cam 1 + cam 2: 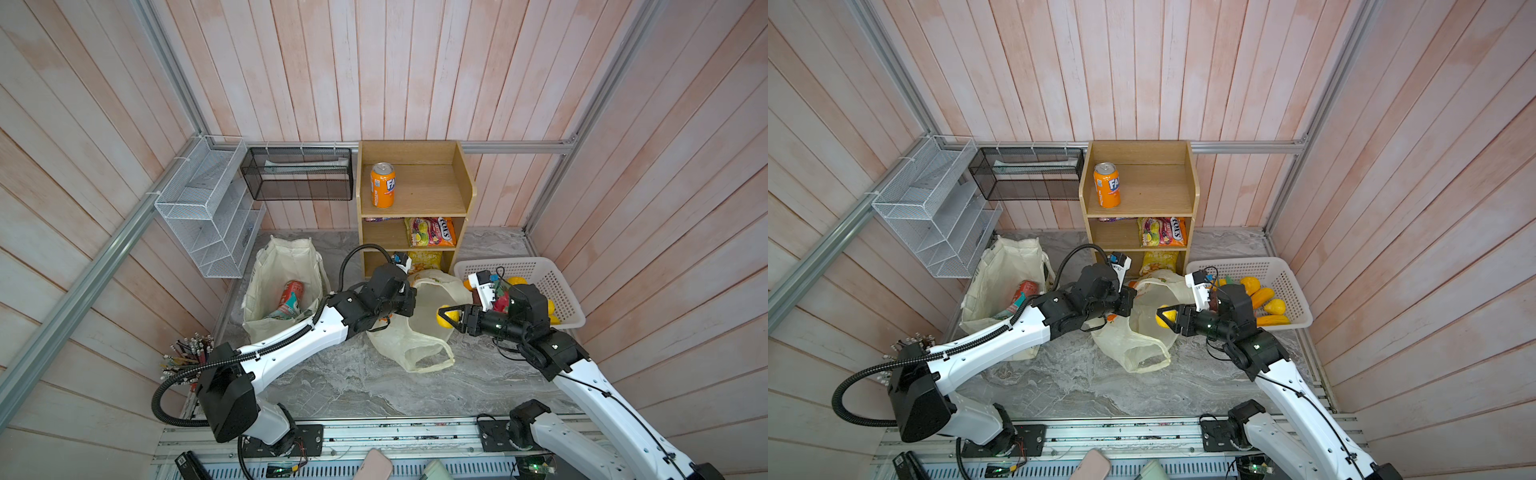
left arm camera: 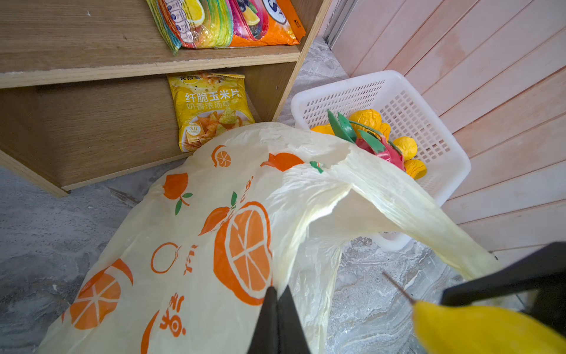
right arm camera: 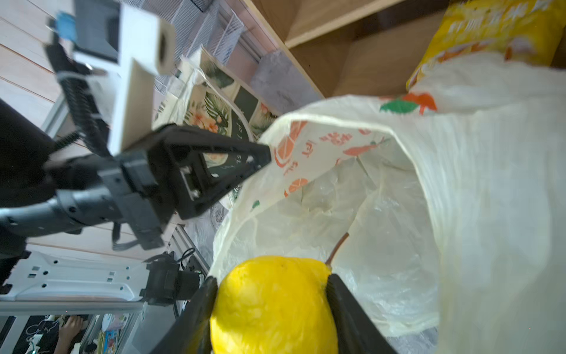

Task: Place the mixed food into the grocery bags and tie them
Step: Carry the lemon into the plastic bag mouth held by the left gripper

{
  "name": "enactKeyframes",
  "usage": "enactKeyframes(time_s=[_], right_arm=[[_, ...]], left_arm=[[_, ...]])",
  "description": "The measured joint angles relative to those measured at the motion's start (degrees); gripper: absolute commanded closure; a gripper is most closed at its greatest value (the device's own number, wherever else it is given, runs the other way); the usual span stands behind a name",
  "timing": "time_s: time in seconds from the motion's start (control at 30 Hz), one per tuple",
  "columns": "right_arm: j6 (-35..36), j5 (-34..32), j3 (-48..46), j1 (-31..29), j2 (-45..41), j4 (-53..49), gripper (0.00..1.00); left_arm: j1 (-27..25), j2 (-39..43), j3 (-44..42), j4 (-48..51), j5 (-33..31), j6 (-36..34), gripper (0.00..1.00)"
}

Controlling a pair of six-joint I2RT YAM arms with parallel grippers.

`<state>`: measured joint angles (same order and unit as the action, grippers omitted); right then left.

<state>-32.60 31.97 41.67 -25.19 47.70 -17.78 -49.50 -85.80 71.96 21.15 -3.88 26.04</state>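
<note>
The cream canvas tote (image 1: 270, 270) stands open at the left, with the red drink can (image 1: 294, 291) and the teal-and-white snack packet (image 1: 286, 311) lying inside it. The pale-yellow plastic bag (image 1: 415, 336) printed with oranges lies in the middle of the floor. My left gripper (image 2: 277, 289) is shut on the rim of the plastic bag (image 2: 214, 230) and holds its mouth up and open. My right gripper (image 3: 272, 277) is shut on a yellow fruit (image 3: 275, 306) with a brown stem, right at the bag's mouth (image 1: 1165, 316).
A white perforated basket (image 1: 561, 291) at the right holds more yellow fruit and a red dragon fruit. A wooden shelf (image 1: 415, 203) behind the bags carries an orange soda can (image 1: 382, 185) and chip packets. Wire racks hang on the left wall; a pencil cup (image 1: 187, 353) stands by the left arm.
</note>
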Motion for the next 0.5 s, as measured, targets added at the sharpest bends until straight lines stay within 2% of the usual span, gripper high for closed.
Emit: enactKeyframes(time_s=[0.17,0.37,0.47,0.5], right_arm=[[-0.2,-1.14,-3.32,-0.07,2.43,1.88,0.5],[-0.85,-5.2,-2.95,-0.07,11.32,7.32,0.49],[-1.31,-6.95,-1.6,-0.09,17.44,9.94,0.43],[-1.55,-7.5,-1.01,-0.13,19.45,10.69,0.38]], left_arm=[[0.0,-0.39,1.03,0.42,0.07,0.15,1.0],[0.0,-1.68,1.7,0.52,0.83,0.2,1.0],[0.0,-2.21,1.75,0.46,1.64,0.55,1.0],[0.0,-2.34,1.75,0.35,2.01,0.66,1.0]])
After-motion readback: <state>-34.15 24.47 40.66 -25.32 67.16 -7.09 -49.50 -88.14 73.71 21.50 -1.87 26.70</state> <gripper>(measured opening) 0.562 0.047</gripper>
